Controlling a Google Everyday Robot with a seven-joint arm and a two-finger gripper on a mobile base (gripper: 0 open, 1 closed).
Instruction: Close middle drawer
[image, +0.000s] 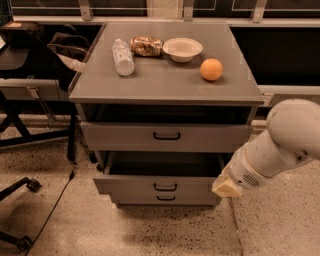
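The middle drawer (160, 185) of the grey cabinet stands pulled out, showing its dark inside behind a flat front with a small black loop handle (165, 187). My gripper (226, 188), a cream-coloured end on the white arm (280, 145), is at the right end of that drawer front, touching it or nearly so. The top drawer (166, 136) is above it and the lowest drawer (164, 198) just beneath.
On the cabinet top (165, 85) lie a plastic bottle (123, 56), a snack bag (146, 45), a white bowl (182, 49) and an orange (211, 69). Chairs and a desk (30, 85) stand to the left, with a cable (55, 205) on the floor.
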